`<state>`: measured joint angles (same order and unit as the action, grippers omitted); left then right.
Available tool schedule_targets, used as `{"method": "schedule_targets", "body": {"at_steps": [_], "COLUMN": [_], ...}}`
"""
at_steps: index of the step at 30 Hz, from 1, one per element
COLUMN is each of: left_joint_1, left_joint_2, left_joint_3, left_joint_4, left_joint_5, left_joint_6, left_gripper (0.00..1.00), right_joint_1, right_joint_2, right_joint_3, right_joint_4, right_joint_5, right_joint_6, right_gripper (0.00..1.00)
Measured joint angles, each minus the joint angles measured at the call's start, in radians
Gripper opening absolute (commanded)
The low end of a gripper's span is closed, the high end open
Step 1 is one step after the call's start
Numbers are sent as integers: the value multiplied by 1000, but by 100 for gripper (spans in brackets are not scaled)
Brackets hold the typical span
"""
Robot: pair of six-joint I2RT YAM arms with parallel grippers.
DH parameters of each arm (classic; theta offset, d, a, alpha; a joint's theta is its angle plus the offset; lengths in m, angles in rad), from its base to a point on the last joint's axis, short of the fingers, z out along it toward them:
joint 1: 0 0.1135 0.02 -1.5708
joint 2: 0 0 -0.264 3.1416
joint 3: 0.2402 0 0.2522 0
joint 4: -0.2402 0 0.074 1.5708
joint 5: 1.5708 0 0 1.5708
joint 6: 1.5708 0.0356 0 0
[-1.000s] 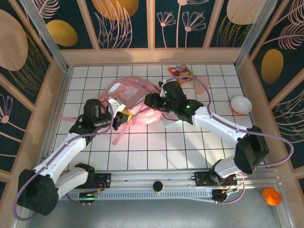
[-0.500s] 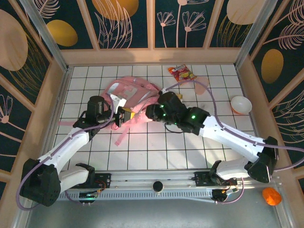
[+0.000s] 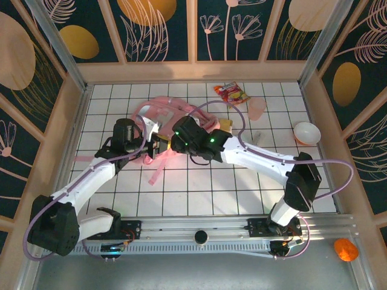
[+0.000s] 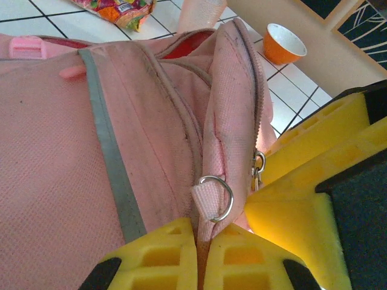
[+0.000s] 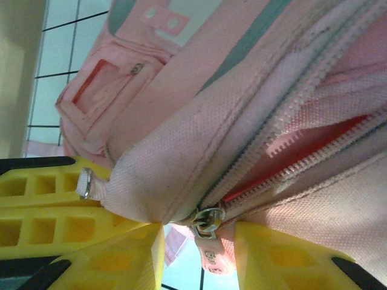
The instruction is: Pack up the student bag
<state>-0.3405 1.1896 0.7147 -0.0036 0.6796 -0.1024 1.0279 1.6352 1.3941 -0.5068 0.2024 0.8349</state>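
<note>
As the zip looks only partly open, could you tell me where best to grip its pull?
Pinch the flat pink pull tab hanging from the metal slider at the student bag's corner, coming from that corner end: it dangles clear of the fabric, between the right gripper's fingers.

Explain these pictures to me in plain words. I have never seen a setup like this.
Two robot arms, the left arm and the right arm, are bolted at the near edge of a tiled table. The wide picture comes from a fixed camera above and behind them. The two close-ups come from a camera on each wrist, so the yellow blocks at the bottom are that arm's own fingers. On the table lie a pink student bag, a snack packet, a pink cup and a bowl. The left fingers are shut on a fold of the bag beside a metal ring. The right fingers stand apart on either side of a zip pull, not closed on it.
</note>
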Motion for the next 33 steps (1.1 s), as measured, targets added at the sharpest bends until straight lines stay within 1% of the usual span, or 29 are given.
{"method": "schedule_targets", "body": {"at_steps": [2, 4, 7, 10, 12, 14, 15, 16, 19, 20, 23, 26, 29, 33], "left_joint_1": [0, 0, 0, -3, -4, -4, -4, -4, -4, -4, -4, -6, -7, -9], "left_joint_2": [7, 10, 11, 14, 15, 15, 15, 15, 15, 15, 15, 16, 16, 16], "left_joint_3": [8, 16, 19, 19, 19, 19, 19, 21, 24, 25, 27, 30, 33, 42], "left_joint_4": [-5, -16, -23, -27, -27, -27, -26, -27, -28, -29, -31, -33, -39, -62], "left_joint_5": [0, 0, 0, 1, 2, 1, 1, 1, 0, -1, -1, 1, 0, -11], "left_joint_6": [1, 3, 4, 7, 8, 8, 8, 8, 8, 8, 10, 16, 23, 52], "left_gripper": [0, 0, 0, 0, 0, 0, 0, 0, 0, 0, 0, 0, 0, 0], "right_joint_1": [4, 8, 17, 27, 30, 29, 29, 29, 29, 29, 29, 32, 32, 23], "right_joint_2": [10, 20, 34, 35, 35, 35, 35, 38, 62, 69, 77, 79, 79, 76], "right_joint_3": [13, 26, 45, 47, 47, 47, 47, 49, 74, 82, 86, 86, 86, 84], "right_joint_4": [-26, -60, -103, -108, -108, -108, -111, -121, -152, -158, -171, -164, -163, -160], "right_joint_5": [26, 56, 91, 107, 112, 115, 121, 127, 145, 149, 157, 157, 157, 145], "right_joint_6": [18, 34, 55, 65, 66, 69, 70, 70, 69, 69, 67, 63, 58, 29], "right_gripper": [34, 29, 18, 15, 16, 27, 31, 32, 31, 23, 13, 8, 1, 0]}}
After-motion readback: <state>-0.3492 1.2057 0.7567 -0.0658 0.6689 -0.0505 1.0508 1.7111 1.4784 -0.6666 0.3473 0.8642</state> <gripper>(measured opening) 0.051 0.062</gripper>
